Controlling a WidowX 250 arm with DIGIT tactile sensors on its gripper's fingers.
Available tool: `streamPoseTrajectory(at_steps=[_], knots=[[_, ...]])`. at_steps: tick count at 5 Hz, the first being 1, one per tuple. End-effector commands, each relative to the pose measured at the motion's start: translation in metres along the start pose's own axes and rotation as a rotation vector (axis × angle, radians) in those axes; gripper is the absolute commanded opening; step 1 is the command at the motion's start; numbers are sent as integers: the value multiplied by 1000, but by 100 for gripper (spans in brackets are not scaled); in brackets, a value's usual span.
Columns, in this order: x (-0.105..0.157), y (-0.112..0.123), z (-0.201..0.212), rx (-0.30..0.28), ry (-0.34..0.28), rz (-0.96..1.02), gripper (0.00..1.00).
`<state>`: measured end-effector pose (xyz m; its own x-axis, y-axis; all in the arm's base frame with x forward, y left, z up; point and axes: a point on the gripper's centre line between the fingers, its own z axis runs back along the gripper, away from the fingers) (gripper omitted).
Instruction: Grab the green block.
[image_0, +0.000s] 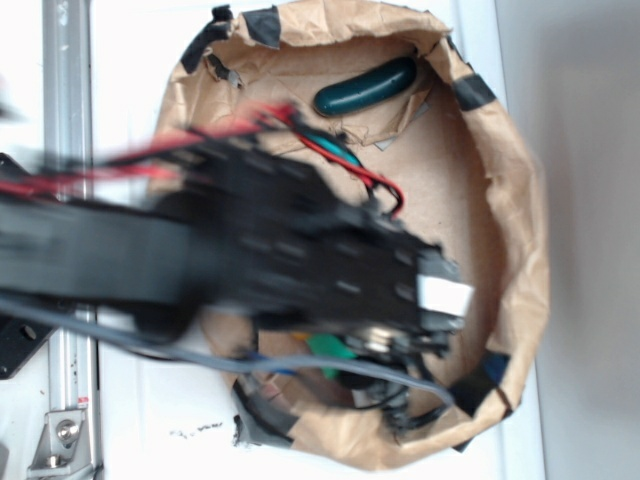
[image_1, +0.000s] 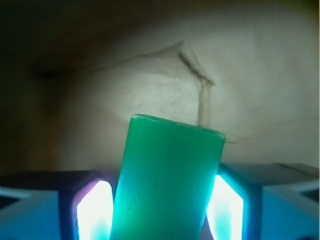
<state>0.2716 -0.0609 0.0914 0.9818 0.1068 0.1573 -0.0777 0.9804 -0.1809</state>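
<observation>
Green block (image_1: 167, 180) fills my wrist view at six o'clock, tilted slightly, with my gripper (image_1: 160, 210) clamped on it: left pad (image_1: 92, 210) at eight o'clock, right pad (image_1: 225, 207) at four, both touching its sides. Crumpled brown paper (image_1: 200, 75) lies beyond at twelve. From outside, my arm (image_0: 250, 250) hides most of the paper basket (image_0: 520, 200); the dark sausage-shaped object (image_0: 365, 85) sits at twelve. I judge I should hold pressure evenly and lift straight, so it doesn't twist free.
</observation>
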Motion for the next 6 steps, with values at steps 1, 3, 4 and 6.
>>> streamPoseTrajectory(at_steps=[1,3,4,6], knots=[[9,22,82,-4,-155,-223,0],[1,23,87,85,-70,-259,0],[-1,30,88,110,-59,-248,0],[-4,47,88,115,-68,-215,0]])
